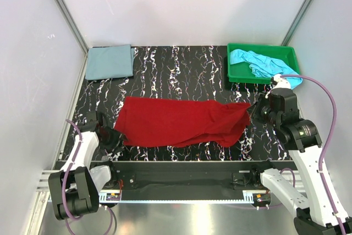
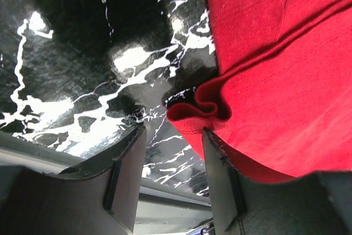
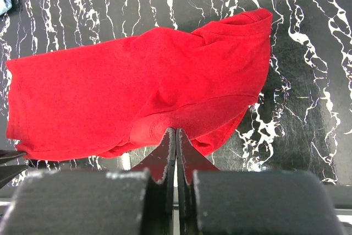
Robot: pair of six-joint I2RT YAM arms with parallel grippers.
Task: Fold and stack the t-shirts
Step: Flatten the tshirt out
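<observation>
Shirts, three, on dark marbled table [image 1: 181, 75].

Item one: grey-blue t-shirt [image 1: 110, 61], folded flat into a neat rectangle, at far-left corner. Counted as done; likely the base of the stack.

Item two: red t-shirt [image 1: 176, 122], laid lengthwise across the middle, narrowed to a long band with loose wrinkles along the near edge. Judged partly folded, cross-folds outstanding. Right end pinched between the closed fingers of right gripper [image 3: 176, 131] and drawn to a point toward it. Near-left corner just ahead of left gripper [image 2: 173, 130], jaws apart, rolled hem partly between them.

Item three: turquoise t-shirt [image 1: 258, 61], crumpled in green tray [image 1: 264, 46] at far right, untouched.

Progress, by estimate: one of three folded, one in hand, one not begun; no stacking done.
</observation>
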